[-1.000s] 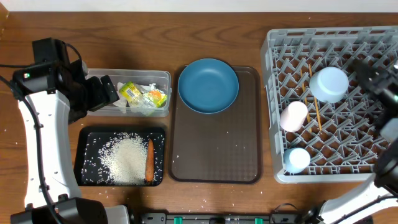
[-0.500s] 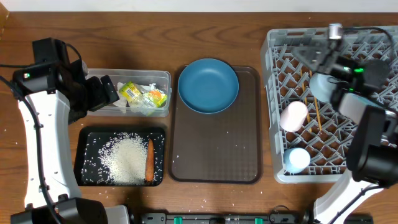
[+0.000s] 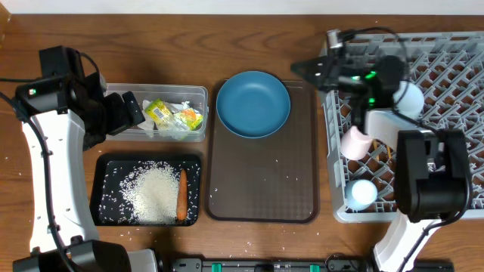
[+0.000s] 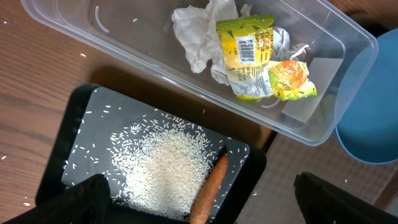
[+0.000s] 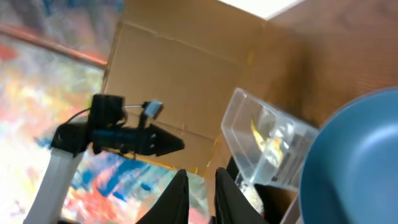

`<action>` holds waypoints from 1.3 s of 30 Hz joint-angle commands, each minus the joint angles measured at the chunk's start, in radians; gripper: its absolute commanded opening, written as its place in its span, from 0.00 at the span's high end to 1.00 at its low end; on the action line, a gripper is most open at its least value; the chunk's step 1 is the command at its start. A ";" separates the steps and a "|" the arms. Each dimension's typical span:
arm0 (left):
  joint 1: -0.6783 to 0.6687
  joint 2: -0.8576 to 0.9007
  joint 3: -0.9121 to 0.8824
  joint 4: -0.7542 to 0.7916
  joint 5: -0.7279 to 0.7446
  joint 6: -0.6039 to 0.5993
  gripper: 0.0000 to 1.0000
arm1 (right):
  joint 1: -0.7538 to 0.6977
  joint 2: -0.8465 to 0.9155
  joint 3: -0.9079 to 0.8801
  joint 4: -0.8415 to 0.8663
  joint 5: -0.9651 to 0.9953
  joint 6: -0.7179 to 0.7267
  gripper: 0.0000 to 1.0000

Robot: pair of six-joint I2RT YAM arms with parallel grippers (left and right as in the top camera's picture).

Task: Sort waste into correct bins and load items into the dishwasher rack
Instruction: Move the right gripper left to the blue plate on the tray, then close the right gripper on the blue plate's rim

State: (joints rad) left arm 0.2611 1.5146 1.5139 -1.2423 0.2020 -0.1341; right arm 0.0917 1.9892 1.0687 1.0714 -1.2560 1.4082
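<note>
Right gripper (image 3: 302,72) is pinched nearly closed with nothing in it, tip at the 2 o'clock rim of the large dark blue round plate (image 3: 252,103). My read: I'm lining up on the plate, the last dish I can see outside the rack. It lies flat at 12 o'clock on the dark brown rectangular serving tray (image 3: 265,181), so an edge pick looks like the way in.

Left gripper (image 3: 127,113) is spread wide and empty, at the 9 o'clock end of the clear rectangular plastic tub (image 3: 121,92), clear of my path.

- **Tub, 10 o'clock:** yellow-green crumpled snack wrapper (image 4: 245,50), crumpled white paper (image 4: 199,28).
- **Shallow black rectangular tray (image 3: 106,170), 8 o'clock:** loose white rice grains (image 3: 155,195), small orange carrot (image 3: 181,194). A few grains are stray on the table (image 3: 151,45).
- **Large square grey plastic crate rack (image 3: 454,53), 3 o'clock:** pale pink cup (image 3: 355,141), light blue cup (image 3: 361,193), light blue bowl (image 3: 411,97).

Can't make out the wooden chopsticks behind the arm.
</note>
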 commanded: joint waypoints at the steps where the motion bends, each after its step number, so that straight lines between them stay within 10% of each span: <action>1: 0.004 0.004 -0.004 -0.003 -0.013 -0.005 0.03 | 0.076 0.002 0.014 -0.125 0.124 -0.239 0.86; 23: 0.004 0.004 -0.004 -0.003 -0.013 -0.005 0.03 | 0.446 0.002 0.014 -0.898 0.883 -1.027 0.83; 39: 0.004 0.004 -0.004 -0.003 -0.013 -0.005 0.03 | 0.492 -0.003 0.014 -1.272 1.043 -1.057 0.82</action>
State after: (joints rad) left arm 0.2611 1.5150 1.5139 -1.2419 0.2020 -0.1345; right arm 0.5797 1.9678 1.1034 -0.1459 -0.2634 0.3706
